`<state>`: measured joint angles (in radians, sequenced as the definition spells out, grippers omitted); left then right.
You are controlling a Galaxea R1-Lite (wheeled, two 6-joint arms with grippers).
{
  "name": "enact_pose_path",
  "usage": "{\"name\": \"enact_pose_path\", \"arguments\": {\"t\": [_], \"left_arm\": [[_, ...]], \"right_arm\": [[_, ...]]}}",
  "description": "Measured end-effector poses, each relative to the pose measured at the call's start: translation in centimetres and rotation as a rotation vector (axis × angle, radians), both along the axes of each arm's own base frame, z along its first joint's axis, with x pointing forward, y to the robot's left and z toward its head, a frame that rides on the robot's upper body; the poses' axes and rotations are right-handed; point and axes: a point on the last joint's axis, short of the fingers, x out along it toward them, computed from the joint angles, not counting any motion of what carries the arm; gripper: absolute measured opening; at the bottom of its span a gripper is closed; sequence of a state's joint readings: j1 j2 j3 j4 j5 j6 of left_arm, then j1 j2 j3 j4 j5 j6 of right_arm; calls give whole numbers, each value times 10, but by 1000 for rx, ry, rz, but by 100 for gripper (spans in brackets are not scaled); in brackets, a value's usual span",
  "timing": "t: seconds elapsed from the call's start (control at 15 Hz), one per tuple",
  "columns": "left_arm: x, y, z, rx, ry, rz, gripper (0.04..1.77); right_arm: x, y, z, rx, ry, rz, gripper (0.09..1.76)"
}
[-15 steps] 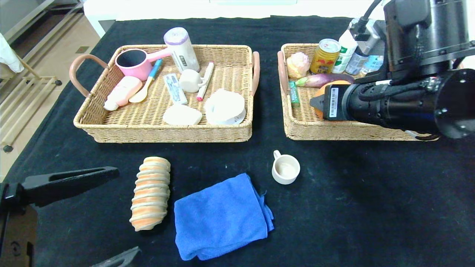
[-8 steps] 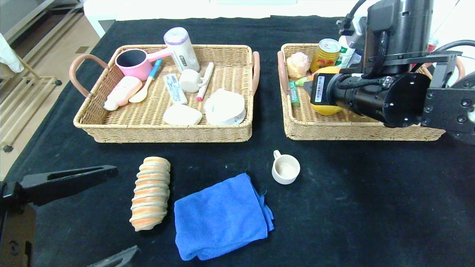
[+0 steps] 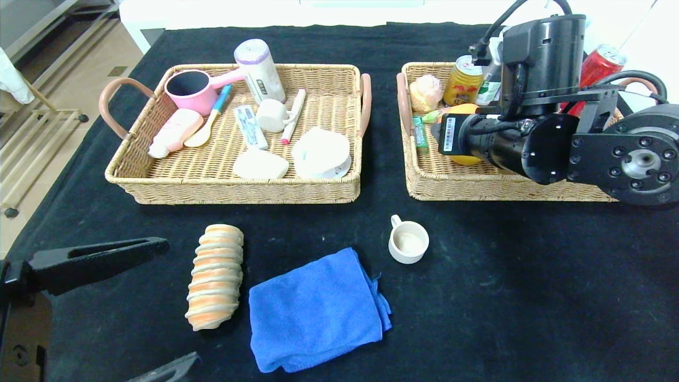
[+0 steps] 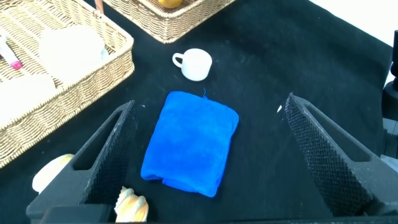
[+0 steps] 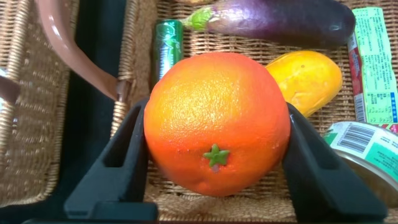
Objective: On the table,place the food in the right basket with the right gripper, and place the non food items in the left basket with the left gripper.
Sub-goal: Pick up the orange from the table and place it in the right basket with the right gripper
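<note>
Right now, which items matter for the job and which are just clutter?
Job: orange in right gripper's jaws; roll, cloth, cup on table; left basket, right basket; left gripper, parked near cloth.
Lying about: eggplant, yellow can, pink ladle, in the baskets.

The right gripper [image 5: 217, 162] reaches in from the robot's right, its black cylindrical arm stretched level and pointing toward the robot's left, jaws pressed against both sides of a round orange [image 5: 217, 121]. The left gripper [image 4: 208, 158] hangs low at the near left, jaws spread wide apart with nothing between them, pointing nearly level toward the robot's right.
</note>
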<state>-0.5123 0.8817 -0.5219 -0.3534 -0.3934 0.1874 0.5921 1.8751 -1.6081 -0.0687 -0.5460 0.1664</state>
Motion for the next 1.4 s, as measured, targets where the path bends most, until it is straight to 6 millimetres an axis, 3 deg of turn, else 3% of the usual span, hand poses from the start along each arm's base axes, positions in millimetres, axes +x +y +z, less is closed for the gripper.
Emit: {"name": "enact_pose_path", "arguments": {"t": [0.53,0.8,1.13,1.4], "left_arm": [[0,0,0,0,1,0,172],[1,0,-1,2,5,-1,172],[1,-1,1,-1,5,5,172],[5,-2,0,3,21,13,172]], "right_arm": [[1,-2,-3,-9,10,-3,156],[-9,-3,2,-40,8,17,162],[-52,-7,-1,-87,37,159,166],[-98,-29,-20,-101,101,382,168]]}}
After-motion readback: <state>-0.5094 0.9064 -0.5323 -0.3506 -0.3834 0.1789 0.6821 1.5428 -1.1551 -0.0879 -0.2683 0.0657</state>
